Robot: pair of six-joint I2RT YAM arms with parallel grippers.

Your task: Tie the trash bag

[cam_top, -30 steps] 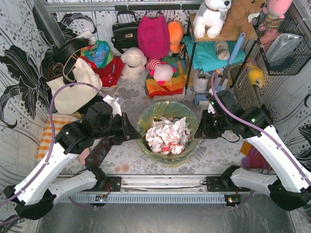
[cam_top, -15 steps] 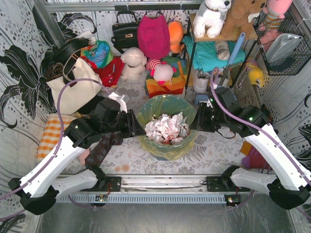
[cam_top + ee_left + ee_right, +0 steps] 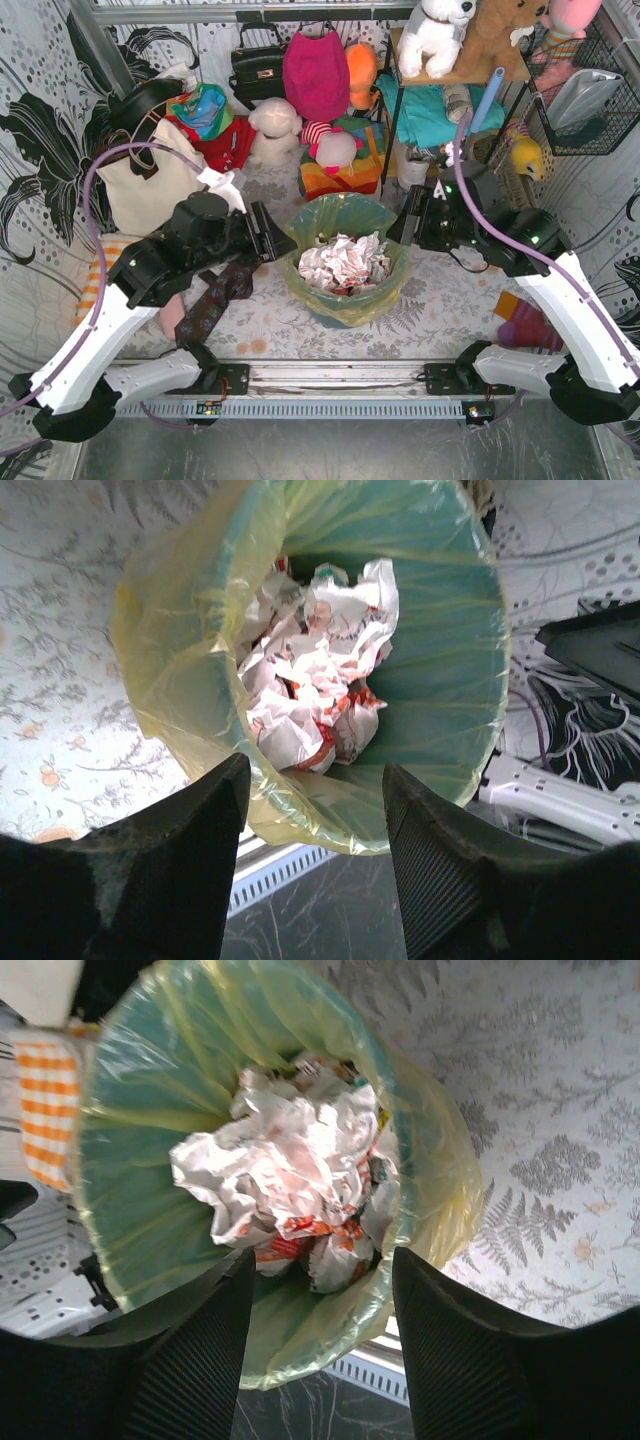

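Trash bag (image 3: 345, 308) stands open mid-tabletop (image 3: 440, 312), flanked on both sides.
Your left gripper (image 3: 274, 240) reaches in tilted downward, jaws spread and empty, just beside the bag's left rim; your right gripper (image 3: 402, 228) mirrors it at the right rim, jaws likewise apart, holding nothing.

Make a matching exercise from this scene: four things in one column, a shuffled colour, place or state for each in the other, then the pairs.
Things:
1. trash bag
2. crumpled paper
3. left gripper
4. canvas tote bag

Descriptions:
A. open, near the bag's rim
B. yellow-green and translucent
C. cream, at the far left
D. white with red print, lying inside the bag

Pairs: 1-B, 2-D, 3-A, 4-C
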